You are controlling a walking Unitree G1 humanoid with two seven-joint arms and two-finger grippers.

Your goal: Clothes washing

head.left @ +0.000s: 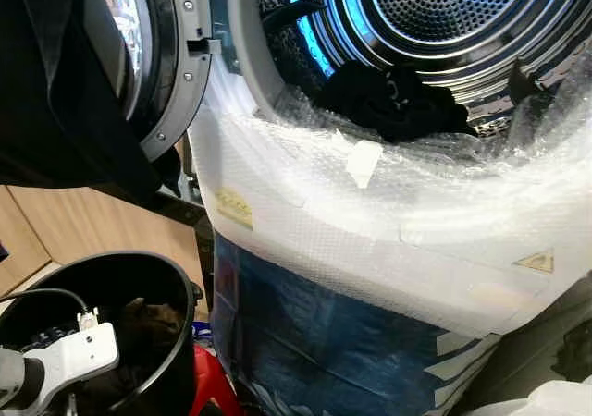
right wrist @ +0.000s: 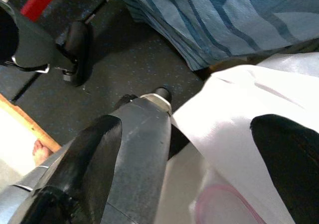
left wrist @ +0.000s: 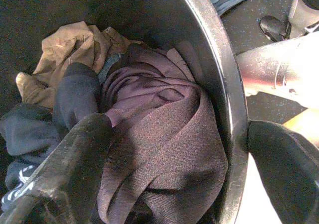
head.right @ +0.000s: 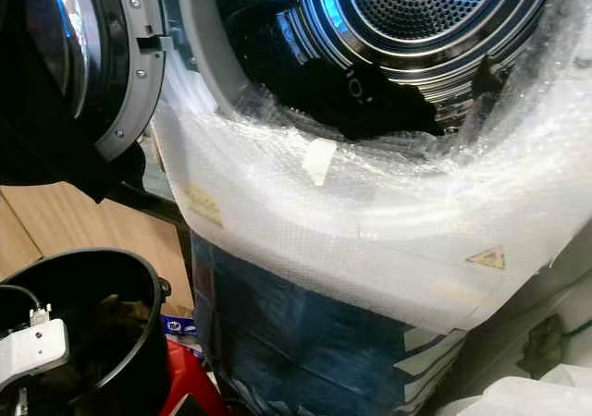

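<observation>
The washing machine's drum (head.left: 435, 9) stands open, with a heap of black clothes (head.left: 393, 97) just inside its mouth. Its door (head.left: 157, 55) is swung out to the left. Below it, a black bucket (head.left: 176, 277) holds laundry: a purple knitted garment (left wrist: 164, 134), a tan one (left wrist: 70, 50) and a navy one (left wrist: 75, 94). My left gripper (left wrist: 174, 134) is open and straddles the bucket's rim (left wrist: 229, 84), one finger inside above the purple garment and one outside. Its white wrist (head.left: 74, 356) hangs over the bucket. My right gripper (right wrist: 184, 129) hangs open and idle above the floor.
Bubble wrap (head.left: 370, 203) covers the machine's front, with a blue striped cover (head.left: 305, 342) below it. Dark fabric (head.left: 55, 83) hangs in front of the door at the upper left. A red object (head.left: 208, 384) lies beside the bucket. A white plastic bag (right wrist: 239, 99) sits at the right.
</observation>
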